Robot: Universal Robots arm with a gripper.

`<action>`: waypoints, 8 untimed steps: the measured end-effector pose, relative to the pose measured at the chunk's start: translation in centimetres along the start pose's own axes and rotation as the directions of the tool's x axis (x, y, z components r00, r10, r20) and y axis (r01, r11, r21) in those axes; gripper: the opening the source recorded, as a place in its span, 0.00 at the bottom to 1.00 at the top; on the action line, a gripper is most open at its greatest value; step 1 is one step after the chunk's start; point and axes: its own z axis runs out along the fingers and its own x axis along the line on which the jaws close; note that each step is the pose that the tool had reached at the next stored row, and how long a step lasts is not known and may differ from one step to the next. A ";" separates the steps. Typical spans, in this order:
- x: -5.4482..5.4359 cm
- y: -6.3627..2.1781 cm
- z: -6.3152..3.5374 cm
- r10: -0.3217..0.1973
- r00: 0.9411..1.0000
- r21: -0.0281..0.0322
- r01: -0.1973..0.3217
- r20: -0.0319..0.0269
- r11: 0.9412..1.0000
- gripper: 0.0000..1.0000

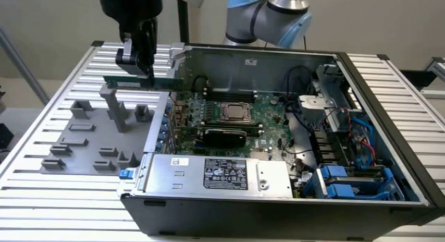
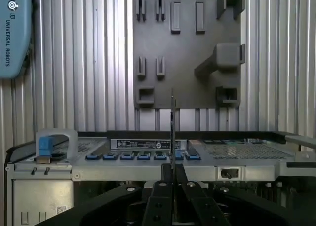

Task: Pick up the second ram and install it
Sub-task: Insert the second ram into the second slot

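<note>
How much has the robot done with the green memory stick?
Picking up looks done: the gripper is shut on the second ram, holding it in the air at the open computer case's edge, near the grey fixture plate. Installing is left: the stick is not yet in the motherboard's black memory slots.

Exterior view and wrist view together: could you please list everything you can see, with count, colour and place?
second ram: one, green, in the gripper, by the case wall at the exterior view's left.
fixture plate: one, grey, raised blocks, on the table beside the case.
computer case: one, black, open, on the table.
motherboard: one, green, inside the case.
CPU socket: one, silver, mid-motherboard.
power supply: one, silver-grey, at the case's near side.
table: one, silvery-white, slatted.
robot arm: one, silver and light blue, behind the case.
gripper: one, black, shut on the second ram.
</note>
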 end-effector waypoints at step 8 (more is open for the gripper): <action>-0.1 -3.59 -0.12 0.000 1.000 0.000 0.000 0.004 1.000 0.00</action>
